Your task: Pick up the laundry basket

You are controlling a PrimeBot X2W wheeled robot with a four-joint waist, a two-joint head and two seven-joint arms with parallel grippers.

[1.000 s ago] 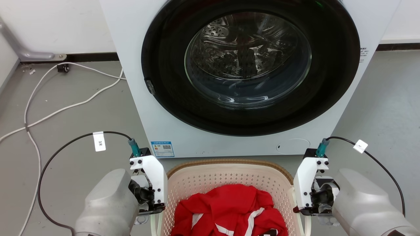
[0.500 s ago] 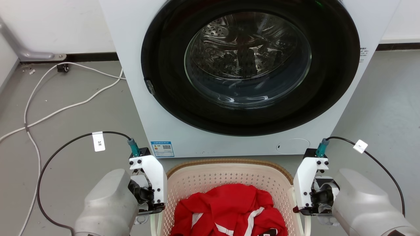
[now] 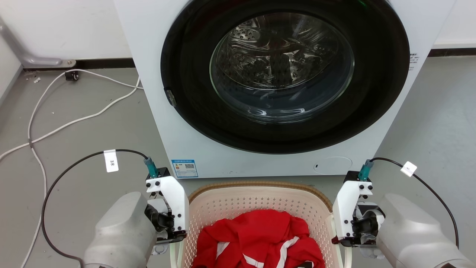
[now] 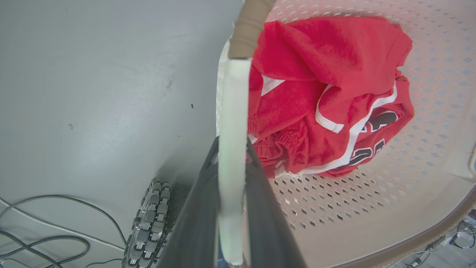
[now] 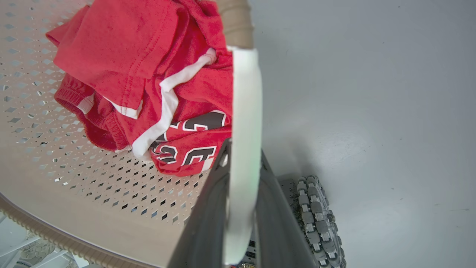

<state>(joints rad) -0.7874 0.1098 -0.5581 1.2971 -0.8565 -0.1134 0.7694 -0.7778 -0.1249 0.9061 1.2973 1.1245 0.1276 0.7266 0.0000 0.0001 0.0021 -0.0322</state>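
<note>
Grey floor and a washing machine fill the upper frame. The laundry basket sits bottom centre, between both arms. The left gripper clamps its left handle and the right gripper its right handle. Both should rise evenly.

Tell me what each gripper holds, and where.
Both hold the laundry basket: the left gripper pinches its left white handle, the right gripper its right handle.
</note>
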